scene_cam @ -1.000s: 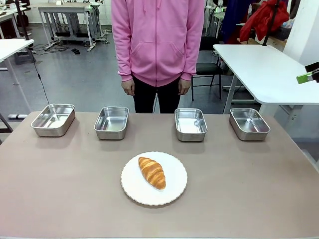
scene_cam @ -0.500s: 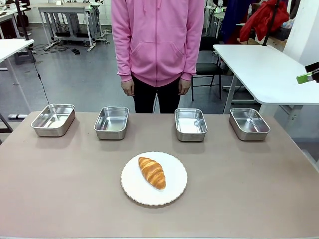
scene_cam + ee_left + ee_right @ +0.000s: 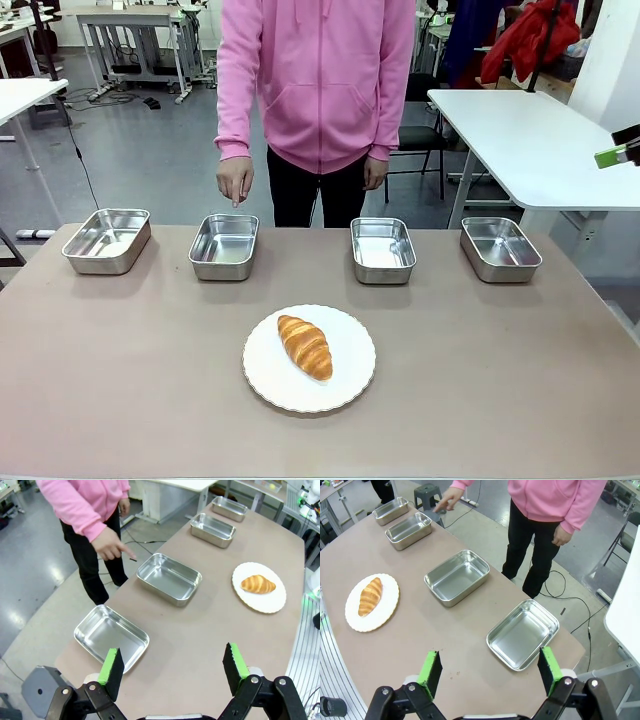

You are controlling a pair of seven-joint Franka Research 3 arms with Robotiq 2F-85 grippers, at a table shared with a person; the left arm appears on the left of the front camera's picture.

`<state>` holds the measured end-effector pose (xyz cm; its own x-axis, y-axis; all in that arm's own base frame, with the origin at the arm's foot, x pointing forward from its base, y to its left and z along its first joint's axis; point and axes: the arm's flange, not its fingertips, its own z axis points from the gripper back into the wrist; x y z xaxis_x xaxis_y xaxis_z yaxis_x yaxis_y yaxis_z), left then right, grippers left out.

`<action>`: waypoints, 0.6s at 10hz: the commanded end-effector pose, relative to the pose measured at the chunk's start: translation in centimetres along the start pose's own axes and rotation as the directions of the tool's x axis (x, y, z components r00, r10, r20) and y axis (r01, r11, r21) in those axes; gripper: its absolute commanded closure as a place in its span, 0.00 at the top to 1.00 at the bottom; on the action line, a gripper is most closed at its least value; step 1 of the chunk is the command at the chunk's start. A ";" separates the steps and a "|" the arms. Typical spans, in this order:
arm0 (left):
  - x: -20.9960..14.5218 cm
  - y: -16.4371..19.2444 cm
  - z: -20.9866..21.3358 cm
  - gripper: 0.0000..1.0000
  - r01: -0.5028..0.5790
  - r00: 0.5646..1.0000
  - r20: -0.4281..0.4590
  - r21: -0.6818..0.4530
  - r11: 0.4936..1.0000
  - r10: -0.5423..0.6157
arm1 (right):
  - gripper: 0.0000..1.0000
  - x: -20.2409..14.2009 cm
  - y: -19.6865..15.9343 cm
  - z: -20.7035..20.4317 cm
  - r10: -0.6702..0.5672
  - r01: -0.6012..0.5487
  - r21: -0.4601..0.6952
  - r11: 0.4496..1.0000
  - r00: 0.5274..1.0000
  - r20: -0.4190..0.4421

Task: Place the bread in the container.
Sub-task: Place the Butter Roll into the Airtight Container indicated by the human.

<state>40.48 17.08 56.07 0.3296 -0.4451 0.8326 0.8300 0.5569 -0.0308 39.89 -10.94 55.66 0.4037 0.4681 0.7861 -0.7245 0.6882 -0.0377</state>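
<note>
The left gripper (image 3: pixel 172 669) hangs above the left end of the counter (image 3: pixel 480 380), its green-padded fingers wide apart with nothing between them. Four steel trays stand in a row along the far edge. First is the far-left container (image 3: pixel 107 240), then the second container (image 3: pixel 223 246). The person's hand (image 3: pixel 235 181) hangs over the second one with its forefinger pointing down, not touching it. The person (image 3: pixel 320 80), in a pink hoodie, stands behind the gap before the third container (image 3: pixel 383 250). Nearer the robot, about mid-counter, the bread (image 3: pixel 305 346) lies aslant on a round white plate (image 3: pixel 352 380), well apart from the row. The far-right container (image 3: pixel 500 248) ends the row. The right gripper (image 3: pixel 489 672) hovers above that end, fingers spread, holding nothing.
</note>
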 end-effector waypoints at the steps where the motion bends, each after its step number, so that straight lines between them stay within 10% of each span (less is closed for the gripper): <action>1: 0.1 0.0 0.0 1.00 0.002 1.000 0.011 -0.005 1.000 -0.002 | 1.00 0.0 -0.1 -0.2 0.012 -0.012 0.004 1.000 1.000 0.017; 6: 0.1 0.0 0.0 1.00 0.002 1.000 0.011 -0.005 1.000 -0.002 | 1.00 0.0 -0.1 -0.2 0.012 -0.012 0.004 1.000 1.000 0.017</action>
<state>40.48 17.08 56.07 0.3296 -0.4451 0.8326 0.8300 0.5569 -0.0309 39.89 -10.94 55.66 0.4038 0.4681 0.7860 -0.7245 0.6882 -0.0377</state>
